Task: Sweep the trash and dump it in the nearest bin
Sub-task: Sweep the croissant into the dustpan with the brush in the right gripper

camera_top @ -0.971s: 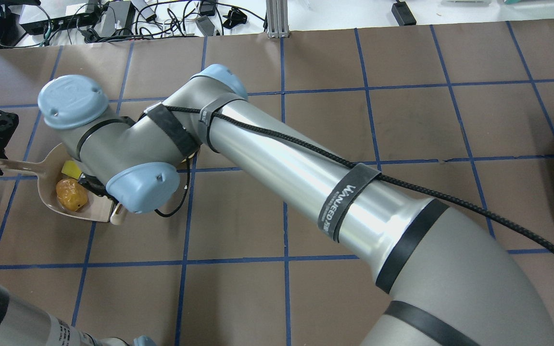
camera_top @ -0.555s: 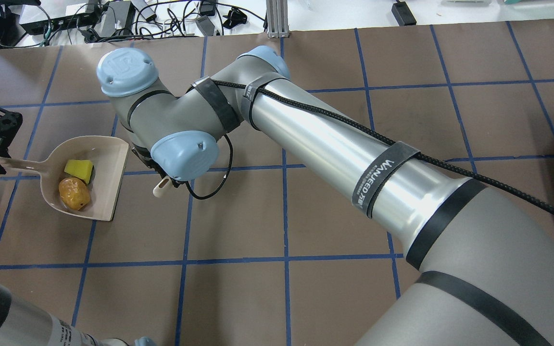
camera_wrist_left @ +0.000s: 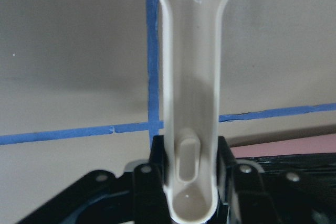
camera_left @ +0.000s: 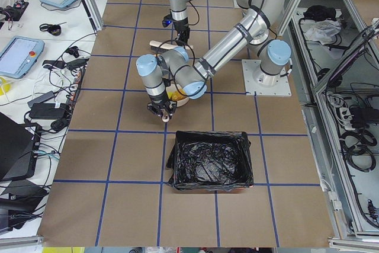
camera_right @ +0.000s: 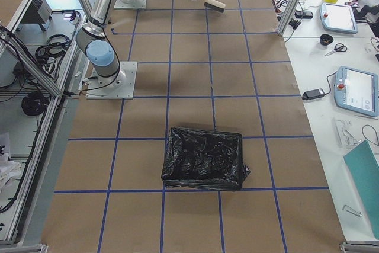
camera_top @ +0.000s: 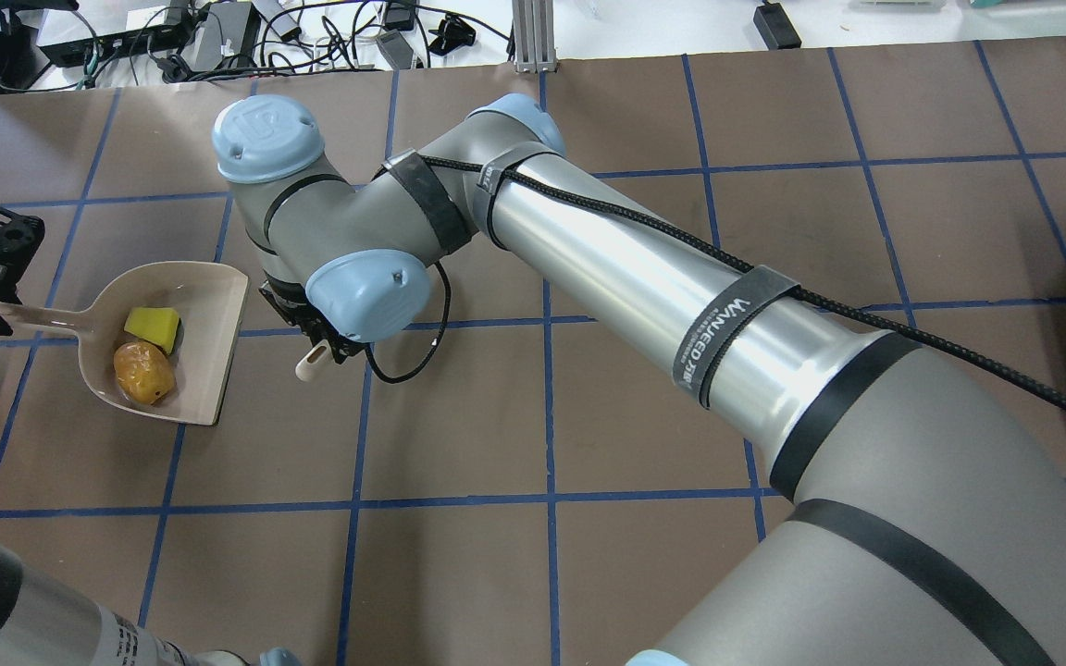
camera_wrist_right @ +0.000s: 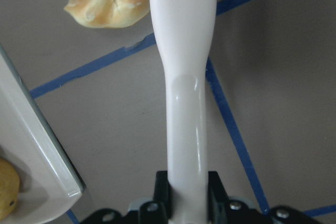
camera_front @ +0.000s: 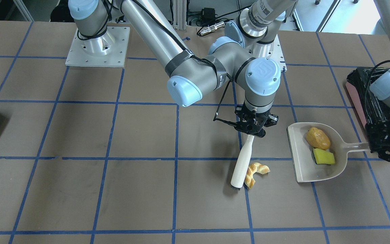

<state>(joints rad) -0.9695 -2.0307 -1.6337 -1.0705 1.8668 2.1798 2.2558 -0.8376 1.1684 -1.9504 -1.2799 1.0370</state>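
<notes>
Right gripper clamps the white brush; left gripper is closed on the dustpan handle; the croissant piece lies against the brush, short of the dustpan's mouth — sweep low and straight toward the dustpan, where potato piece and wedge sit.

The right arm is a silver tube with grey joints and pale-blue round caps. A black braided cable runs along it under a black strap lettered in white. The right gripper is black.
</notes>
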